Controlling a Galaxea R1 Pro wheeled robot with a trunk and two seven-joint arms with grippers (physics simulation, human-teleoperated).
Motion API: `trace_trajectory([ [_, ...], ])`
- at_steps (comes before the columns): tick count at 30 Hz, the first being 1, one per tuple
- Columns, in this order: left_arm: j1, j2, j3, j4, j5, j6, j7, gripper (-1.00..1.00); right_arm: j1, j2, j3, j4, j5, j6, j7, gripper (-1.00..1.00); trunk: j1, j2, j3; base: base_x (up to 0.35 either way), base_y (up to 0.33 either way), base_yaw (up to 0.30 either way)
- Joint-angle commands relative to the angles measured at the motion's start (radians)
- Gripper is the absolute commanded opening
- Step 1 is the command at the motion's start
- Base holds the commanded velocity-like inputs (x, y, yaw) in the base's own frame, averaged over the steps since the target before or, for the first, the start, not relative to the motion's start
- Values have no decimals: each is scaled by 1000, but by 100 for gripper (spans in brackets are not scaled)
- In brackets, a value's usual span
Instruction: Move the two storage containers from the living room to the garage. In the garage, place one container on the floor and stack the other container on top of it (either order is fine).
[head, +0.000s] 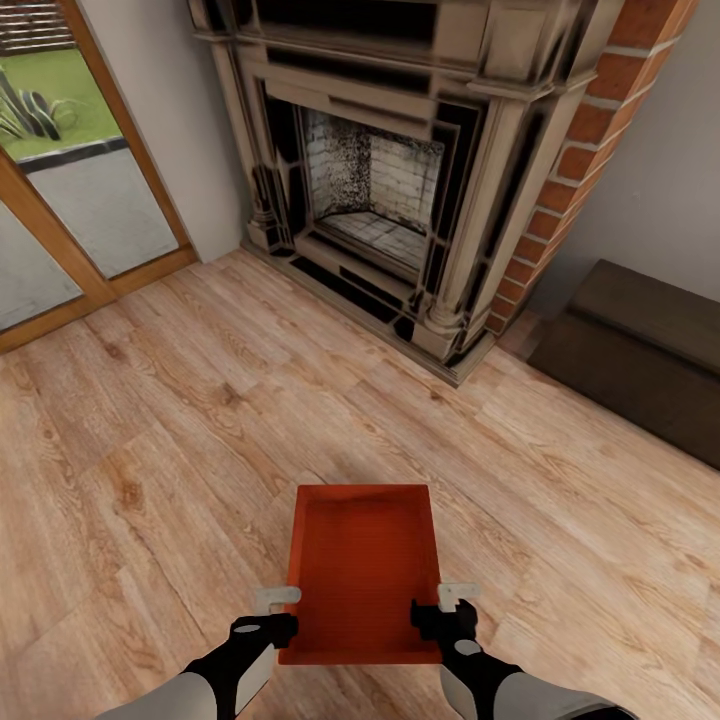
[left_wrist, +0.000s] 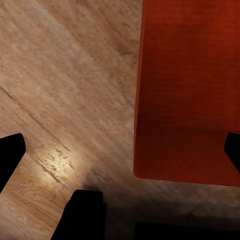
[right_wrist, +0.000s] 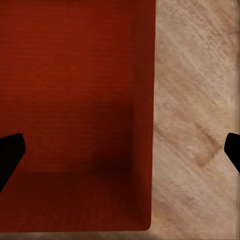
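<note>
So one storage container (head: 362, 570) sits on the living room's wood floor (head: 180, 420) near the fireplace (head: 380, 180). Left gripper (head: 280, 612) and right gripper (head: 447, 608) both gape wide, straddling its side walls. I'd lower evenly, then pinch both walls together.

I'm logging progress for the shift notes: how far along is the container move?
Early stage. One storage container sits on the living room's wood floor by the fireplace. The left hand and right hand straddle its side walls, open. Lifting, both garage trips and stacking remain.
</note>
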Motion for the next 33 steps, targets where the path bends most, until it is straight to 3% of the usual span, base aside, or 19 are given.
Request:
trace_trajectory([
  [1,0,0,-9,-2,9,5,5,100,-1,-1,8,1,-9,-4,-3,100,0,0,-1,0,0,0],
  [20,0,0,-9,-2,9,5,5,100,-1,-6,8,1,-9,-25,-3,100,0,0,-1,0,0,0],
  [33,0,0,-9,-2,9,5,5,100,-1,-33,7,1,-9,-25,-3,100,0,0,-1,0,0,0],
])
